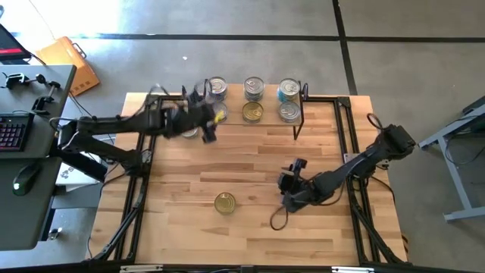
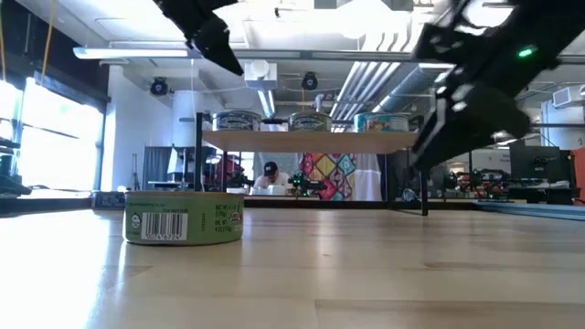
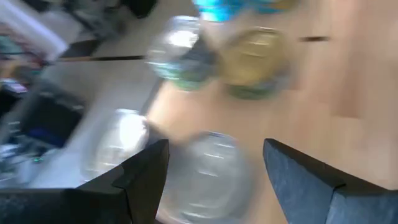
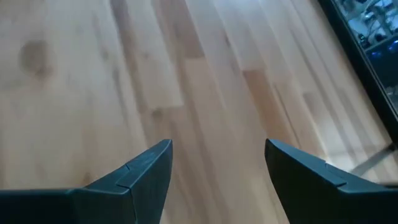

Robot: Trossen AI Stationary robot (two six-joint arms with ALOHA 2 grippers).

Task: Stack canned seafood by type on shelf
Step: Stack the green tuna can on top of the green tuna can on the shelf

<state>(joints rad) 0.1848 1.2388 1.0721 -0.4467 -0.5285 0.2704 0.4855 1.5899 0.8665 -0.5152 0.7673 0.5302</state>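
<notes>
Gold-lidded tin (image 1: 224,202) lies alone on the table; left pincer (image 1: 206,121) and right pincer (image 1: 288,189) both gape empty.

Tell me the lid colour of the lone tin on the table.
Gold; the lone tin shows it best in the high view.

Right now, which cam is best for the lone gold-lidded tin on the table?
The low view: the lone tin sits close, its green side label and barcode readable. The high view shows only its gold lid, alone on the table. Neither wrist view shows it for certain.
</notes>
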